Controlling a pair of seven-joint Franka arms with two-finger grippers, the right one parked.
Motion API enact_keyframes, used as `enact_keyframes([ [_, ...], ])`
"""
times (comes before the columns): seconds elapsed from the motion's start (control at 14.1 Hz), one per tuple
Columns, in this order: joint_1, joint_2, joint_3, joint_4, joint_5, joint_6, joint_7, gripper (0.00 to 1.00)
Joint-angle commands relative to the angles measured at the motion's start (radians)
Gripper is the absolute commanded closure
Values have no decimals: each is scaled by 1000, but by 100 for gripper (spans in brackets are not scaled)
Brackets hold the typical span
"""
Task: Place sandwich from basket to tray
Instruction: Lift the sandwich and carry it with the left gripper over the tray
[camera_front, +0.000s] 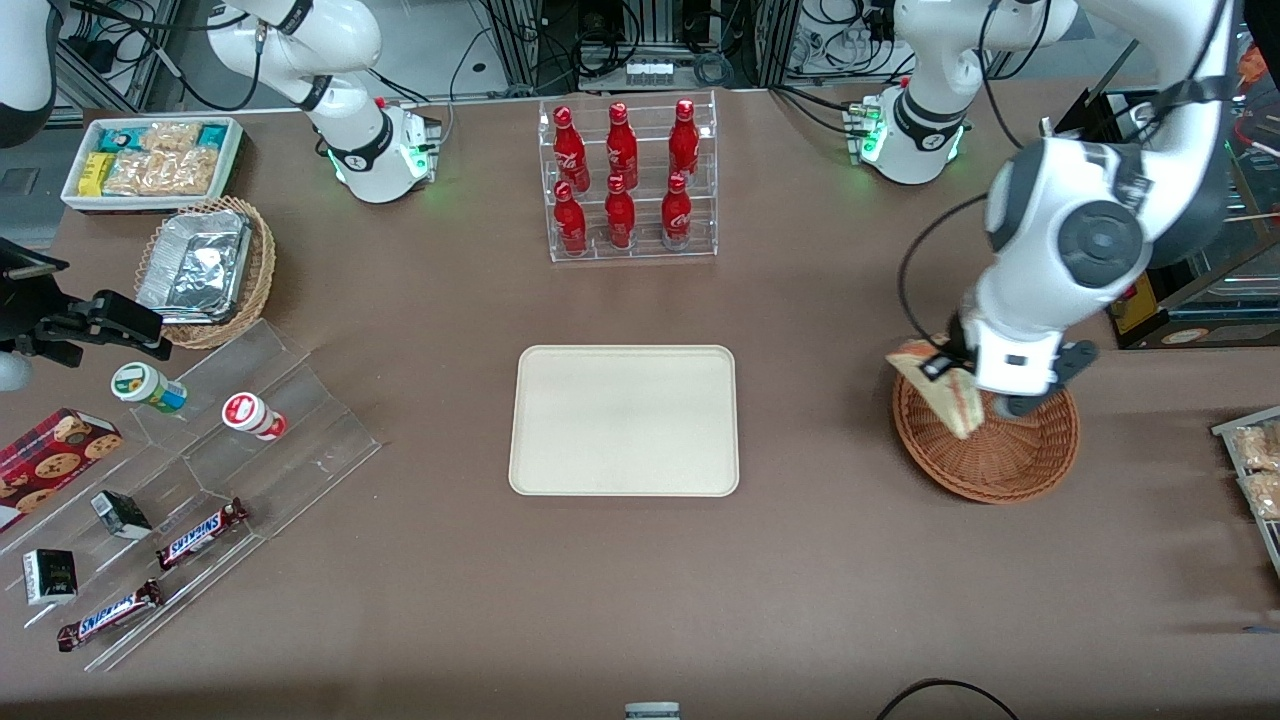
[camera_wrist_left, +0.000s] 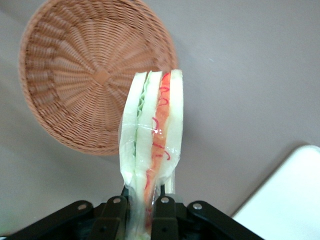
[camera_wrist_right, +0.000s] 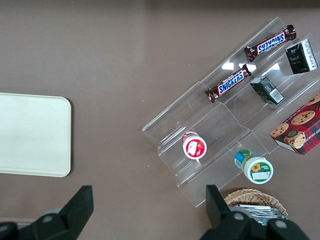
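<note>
My left gripper (camera_front: 952, 378) is shut on the sandwich (camera_front: 938, 388), a pale bread wedge in clear wrap with red, orange and green filling. It holds the sandwich lifted over the basket's rim on the tray's side. In the left wrist view the sandwich (camera_wrist_left: 152, 125) stands out from between the gripper's (camera_wrist_left: 141, 202) closed fingers. The reddish-brown wicker basket (camera_front: 1010, 460) lies below it with nothing in it (camera_wrist_left: 75, 85). The cream tray (camera_front: 625, 420) lies bare at the table's middle, apart from the basket, and its corner shows in the left wrist view (camera_wrist_left: 290, 200).
A clear rack of red bottles (camera_front: 628, 180) stands farther from the camera than the tray. Toward the parked arm's end are an acrylic stand with snack bars (camera_front: 200, 470), a tan basket with foil containers (camera_front: 205, 270) and a white snack bin (camera_front: 150, 160). A snack tray (camera_front: 1255, 470) sits beside the basket.
</note>
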Motion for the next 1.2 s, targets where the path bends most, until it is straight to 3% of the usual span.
enact_keyframes([
  [0.0,-114,32,10,52,16,-22,-6,84],
  [0.5,-337,280,10,272,13,49,-4,83],
  [0.64,-386,337,12,276,21,128,-1,86],
  [0.85,-418,414,12,274,88,215,-1,86],
  [1.13,-458,479,13,277,95,264,-6,86],
])
